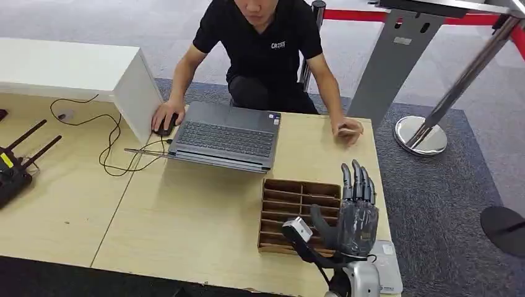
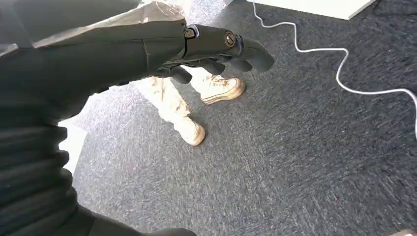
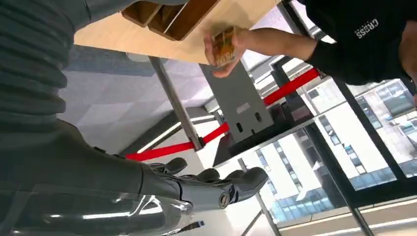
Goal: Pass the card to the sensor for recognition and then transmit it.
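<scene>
The wooden divider tray [image 1: 299, 213] shows only bare slots, the right hand [image 1: 355, 213] hovers above it open and holding nothing, and the card [image 3: 223, 45] sits in the person's hand [image 3: 220, 49] at the table's [image 1: 186, 216] far edge.

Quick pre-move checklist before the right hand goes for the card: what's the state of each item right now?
1. Right hand free: ok, raised above the brown wooden divided tray, fingers extended, holding nothing.
2. Card available: ok, the seated person's hand holds a yellowish patterned card at the light wooden table's far edge.
3. Card within reach: cannot tell.
4. Sensor located: cannot tell; a flat white device lies beside the right wrist.
5. Left hand out of the way: ok, hanging over grey carpet, holding nothing.
</scene>
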You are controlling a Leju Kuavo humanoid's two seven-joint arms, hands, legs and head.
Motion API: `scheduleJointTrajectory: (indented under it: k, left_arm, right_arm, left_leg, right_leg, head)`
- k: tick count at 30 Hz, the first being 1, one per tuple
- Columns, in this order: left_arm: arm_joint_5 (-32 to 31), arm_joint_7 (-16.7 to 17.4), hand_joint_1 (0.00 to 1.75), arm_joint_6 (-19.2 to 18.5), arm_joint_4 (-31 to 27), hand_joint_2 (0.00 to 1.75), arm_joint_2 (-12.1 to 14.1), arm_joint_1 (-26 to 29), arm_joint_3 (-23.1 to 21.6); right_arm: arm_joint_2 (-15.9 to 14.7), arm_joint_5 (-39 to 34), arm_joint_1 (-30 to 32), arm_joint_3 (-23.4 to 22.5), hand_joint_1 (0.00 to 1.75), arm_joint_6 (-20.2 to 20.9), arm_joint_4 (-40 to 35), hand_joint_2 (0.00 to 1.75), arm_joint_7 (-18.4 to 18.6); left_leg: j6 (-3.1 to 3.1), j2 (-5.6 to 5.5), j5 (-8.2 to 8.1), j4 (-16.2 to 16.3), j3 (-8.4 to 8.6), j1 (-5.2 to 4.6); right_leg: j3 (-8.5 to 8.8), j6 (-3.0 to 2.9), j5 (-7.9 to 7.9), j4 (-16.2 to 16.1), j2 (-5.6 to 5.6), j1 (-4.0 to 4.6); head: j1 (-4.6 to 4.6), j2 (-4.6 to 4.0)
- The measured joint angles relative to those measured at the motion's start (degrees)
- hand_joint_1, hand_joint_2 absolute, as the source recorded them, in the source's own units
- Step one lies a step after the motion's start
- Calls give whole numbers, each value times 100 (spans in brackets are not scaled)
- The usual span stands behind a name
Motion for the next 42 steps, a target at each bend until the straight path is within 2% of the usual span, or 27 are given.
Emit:
scheduleJointTrajectory:
  k: [11,32,42]
  left_arm:
    - [-39,-33,0,0,0,175,0,2,9]
    - [-68,-90,0,0,2,175,0,3,17]
    - [-66,-146,0,0,7,175,2,2,15]
  right_arm:
    - [-306,22,-100,402,0,0,61,175,457]
    - [-487,44,-238,719,0,0,269,175,465]
    - [-514,114,-374,754,0,0,441,175,625]
  left_leg:
    - [0,0,0,0,-1,0]
    - [0,-1,0,0,-1,0]
    - [0,0,0,0,-1,0]
  right_leg:
    - [0,0,0,0,0,0]
    - [0,0,0,0,0,0]
    - [0,0,0,0,0,0]
  head:
    - [0,0]
    - [0,0]
    - [0,0]
